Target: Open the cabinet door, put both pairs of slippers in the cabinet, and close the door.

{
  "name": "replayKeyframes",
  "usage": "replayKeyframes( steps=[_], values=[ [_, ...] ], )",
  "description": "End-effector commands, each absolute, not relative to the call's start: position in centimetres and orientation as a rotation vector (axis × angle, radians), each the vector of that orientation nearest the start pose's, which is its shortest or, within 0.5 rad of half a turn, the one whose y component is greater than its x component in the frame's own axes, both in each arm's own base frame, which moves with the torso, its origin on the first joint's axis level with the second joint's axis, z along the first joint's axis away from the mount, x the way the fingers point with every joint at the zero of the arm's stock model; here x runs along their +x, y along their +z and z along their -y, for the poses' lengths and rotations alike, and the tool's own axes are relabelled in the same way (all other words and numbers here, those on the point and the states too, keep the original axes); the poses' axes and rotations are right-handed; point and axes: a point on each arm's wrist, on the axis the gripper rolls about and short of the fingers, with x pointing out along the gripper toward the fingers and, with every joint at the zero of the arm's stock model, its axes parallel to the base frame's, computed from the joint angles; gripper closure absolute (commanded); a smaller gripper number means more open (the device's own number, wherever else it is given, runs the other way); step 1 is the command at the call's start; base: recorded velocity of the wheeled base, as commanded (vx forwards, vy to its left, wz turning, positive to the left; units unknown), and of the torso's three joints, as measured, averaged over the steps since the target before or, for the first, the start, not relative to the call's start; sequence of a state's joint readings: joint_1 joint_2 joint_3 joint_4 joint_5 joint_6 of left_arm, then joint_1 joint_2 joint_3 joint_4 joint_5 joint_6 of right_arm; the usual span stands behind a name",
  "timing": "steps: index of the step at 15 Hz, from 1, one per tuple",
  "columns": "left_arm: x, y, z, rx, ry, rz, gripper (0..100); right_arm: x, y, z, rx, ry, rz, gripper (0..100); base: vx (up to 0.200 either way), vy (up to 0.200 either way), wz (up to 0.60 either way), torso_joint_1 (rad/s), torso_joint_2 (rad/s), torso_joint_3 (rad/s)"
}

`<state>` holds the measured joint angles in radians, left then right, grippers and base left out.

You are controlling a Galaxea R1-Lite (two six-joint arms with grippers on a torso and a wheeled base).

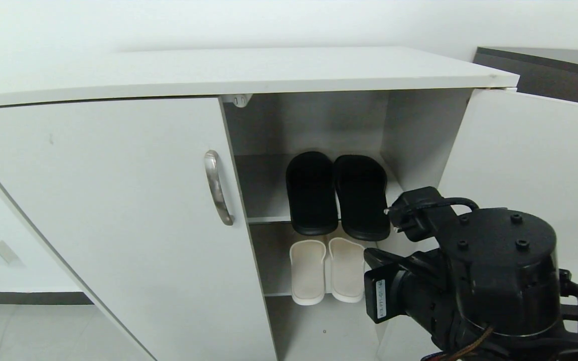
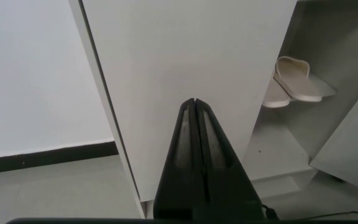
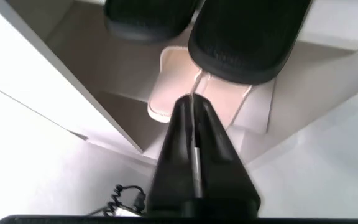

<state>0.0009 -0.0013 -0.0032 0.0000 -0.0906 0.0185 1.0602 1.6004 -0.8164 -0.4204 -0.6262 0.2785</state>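
The white cabinet (image 1: 249, 70) stands with its right door (image 1: 530, 165) swung open and its left door (image 1: 98, 200) closed. A pair of black slippers (image 1: 336, 195) lies on the upper shelf, heels hanging over the front edge. Below it, a pair of white slippers (image 1: 326, 271) rests on the lower shelf. My right arm (image 1: 469, 271) is low in front of the open side. Its gripper (image 3: 192, 99) is shut and holds nothing, just outside the shelves below the black slippers (image 3: 247, 37) and before the white slippers (image 3: 169, 84). My left gripper (image 2: 194, 102) is shut and empty, facing the closed left door (image 2: 185, 56) low down.
A metal handle (image 1: 218, 188) runs along the left door's inner edge. A bare bottom compartment (image 1: 319, 326) lies under the white slippers (image 2: 294, 81). Grey floor (image 2: 55, 186) and a white wall with a dark skirting strip are to the cabinet's left.
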Motion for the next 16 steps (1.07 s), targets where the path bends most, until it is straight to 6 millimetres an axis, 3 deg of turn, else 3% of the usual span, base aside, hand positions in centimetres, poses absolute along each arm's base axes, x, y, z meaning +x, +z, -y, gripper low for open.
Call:
replayKeyframes(
  steps=[1,12,16],
  values=[
    [-2.3,7.6,0.2,0.019,-0.089,0.004,100,14.7,19.1,-23.7,-0.011,0.39,-0.308,100,0.0,0.0,0.0,0.0,0.0,0.0],
    [-2.3,7.6,0.2,0.02,-0.089,0.004,100,14.9,18.1,-24.2,-0.041,0.383,-0.33,100,0.0,0.0,0.0,0.0,0.0,0.0],
    [-2.3,7.6,0.2,0.019,-0.09,0.004,100,14.8,18.1,-24.2,-0.042,0.386,-0.33,100,-0.2,0.0,0.0,0.0,0.0,0.001]
  ],
)
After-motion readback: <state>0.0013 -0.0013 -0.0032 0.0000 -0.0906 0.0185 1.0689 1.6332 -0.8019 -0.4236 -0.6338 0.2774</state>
